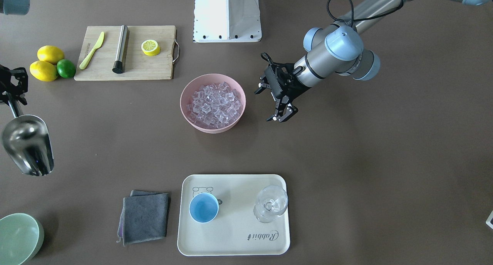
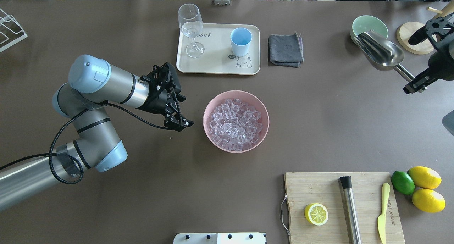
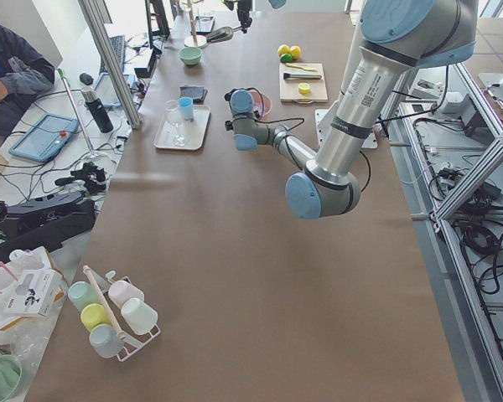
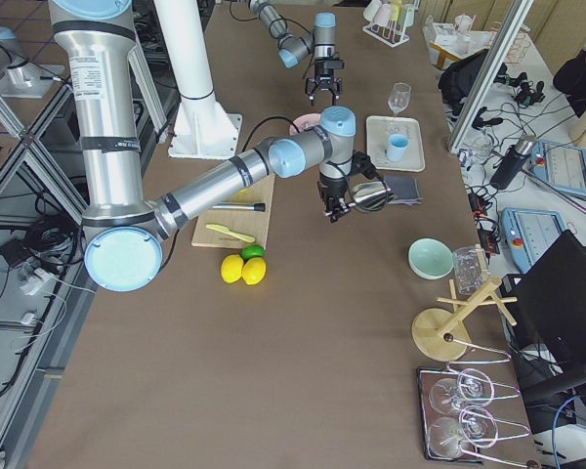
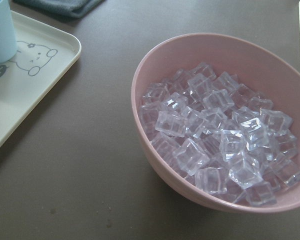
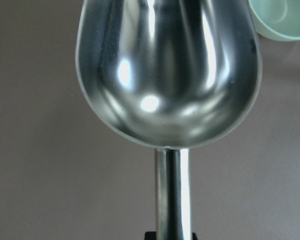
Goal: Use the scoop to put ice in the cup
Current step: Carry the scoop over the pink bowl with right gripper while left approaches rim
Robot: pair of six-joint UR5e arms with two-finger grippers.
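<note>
Ice (image 2: 234, 125), way too many cubes to count, all heaped in one pink bowl (image 2: 205, 120) mid-table. Left gripper (image 2: 179, 124) just beside that bowl, jaws spread apart, not touching it. Farther back, one tray (image 2: 216, 66) carrying one light-blue cup (image 2: 241, 42) and one stemmed glass (image 2: 191, 26), both upright. Far right: one steel scoop (image 2: 381, 50), handle clamped in the right gripper (image 2: 414, 85), near one green bowl (image 2: 369, 22).

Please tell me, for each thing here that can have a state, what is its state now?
scoop: empty, held by its handle in the right end effector.
left end effector: open, empty, beside the pink bowl.
pink bowl: full of ice.
cup: upright, empty, on the tray.
wine glass: upright on the tray.
cloth: folded.
</note>
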